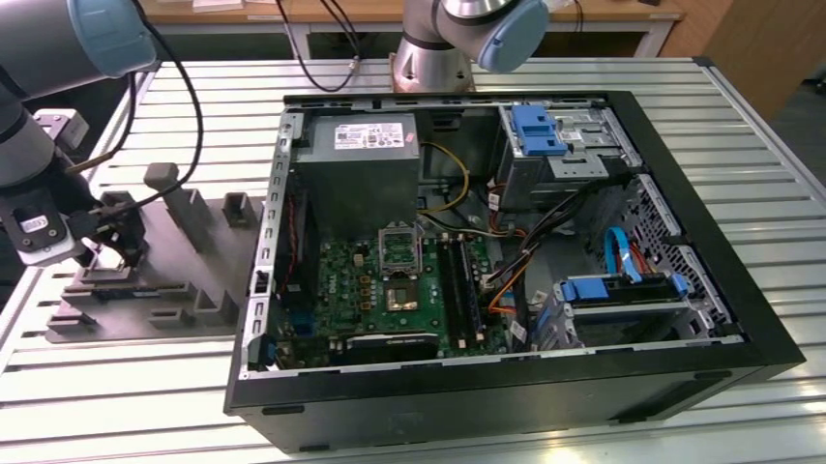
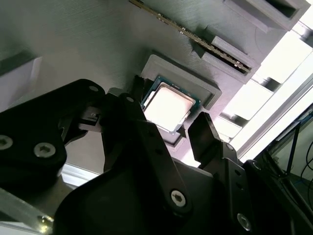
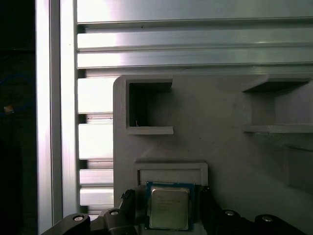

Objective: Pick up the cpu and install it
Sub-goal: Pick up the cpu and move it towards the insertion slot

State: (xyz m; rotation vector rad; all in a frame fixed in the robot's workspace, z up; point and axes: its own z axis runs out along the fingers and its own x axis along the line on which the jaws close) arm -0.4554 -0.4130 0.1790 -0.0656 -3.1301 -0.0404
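The cpu (image 2: 168, 107) (image 3: 168, 208), a small square chip with a silvery top and a thin green rim, lies flat in a shallow recess of the grey parts fixture (image 1: 168, 280) (image 3: 220, 122). My gripper (image 1: 114, 253) (image 2: 168, 116) (image 3: 168, 205) hangs low over that recess on the exterior view's left. Its two black fingers (image 2: 203, 129) stand open, one at each side of the chip with narrow gaps. The dark socket (image 1: 398, 290) sits on the green motherboard (image 1: 348, 280) inside the open computer case (image 1: 645, 358).
A grey power supply (image 1: 366, 145), cables and blue drive brackets (image 1: 620, 288) crowd the case around the motherboard. A memory stick (image 2: 195, 36) lies in a fixture slot near the chip. A second arm's base (image 1: 432, 48) stands behind the case on the slatted aluminium table (image 1: 761, 174).
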